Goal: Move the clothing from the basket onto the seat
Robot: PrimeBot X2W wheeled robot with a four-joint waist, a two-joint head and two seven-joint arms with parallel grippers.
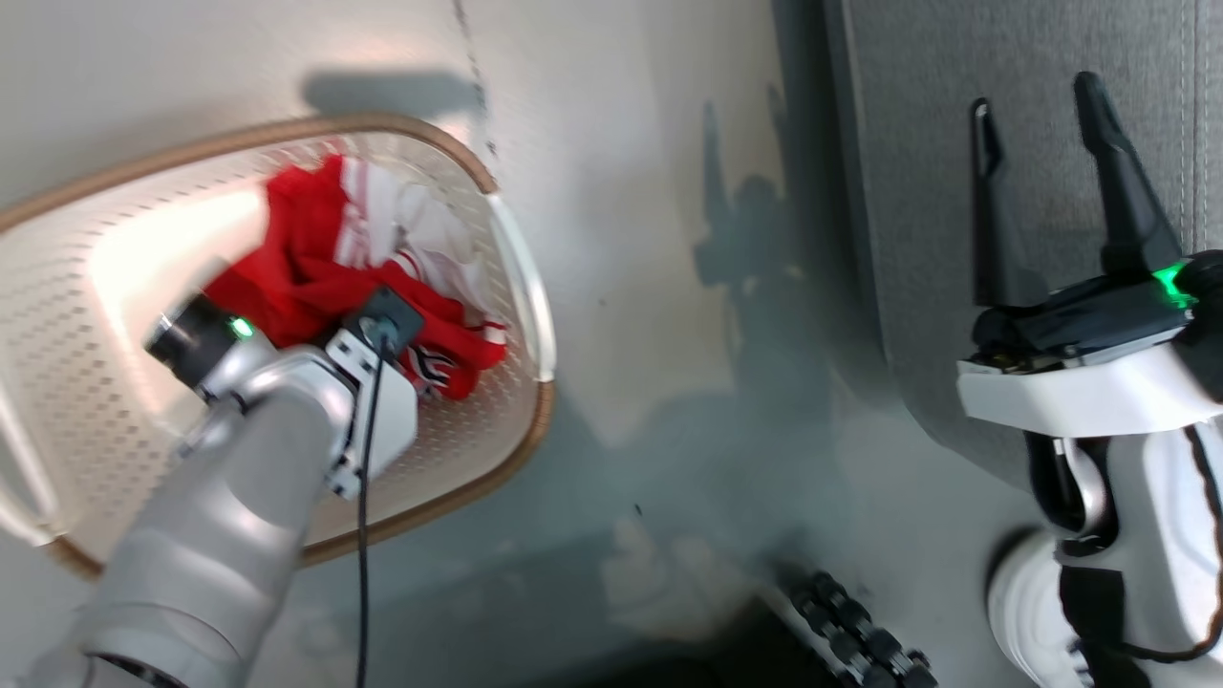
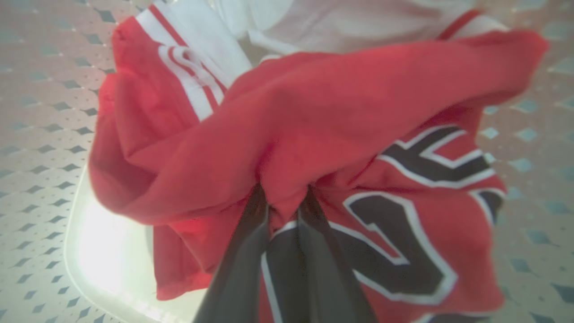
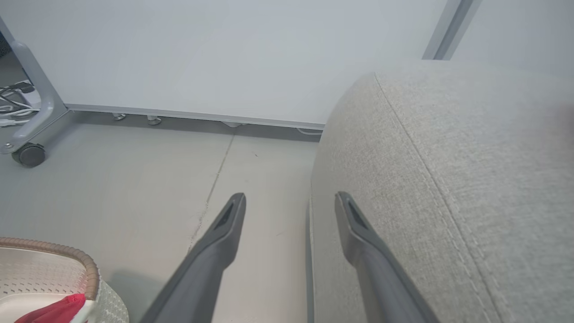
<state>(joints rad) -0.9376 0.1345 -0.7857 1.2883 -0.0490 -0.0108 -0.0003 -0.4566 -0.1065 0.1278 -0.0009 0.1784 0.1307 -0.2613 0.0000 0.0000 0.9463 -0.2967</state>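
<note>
Large dark numerals point(image 2: 403, 269) edged in white, printed on red clothing point(image 2: 341, 103), lower right of the left wrist view: one resembling a 2, another above it creased, not readable.

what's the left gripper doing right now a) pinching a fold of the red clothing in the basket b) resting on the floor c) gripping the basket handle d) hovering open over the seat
a: the left wrist view shows the left gripper closed on a bunched fold of red clothing, inside the basket.
</note>
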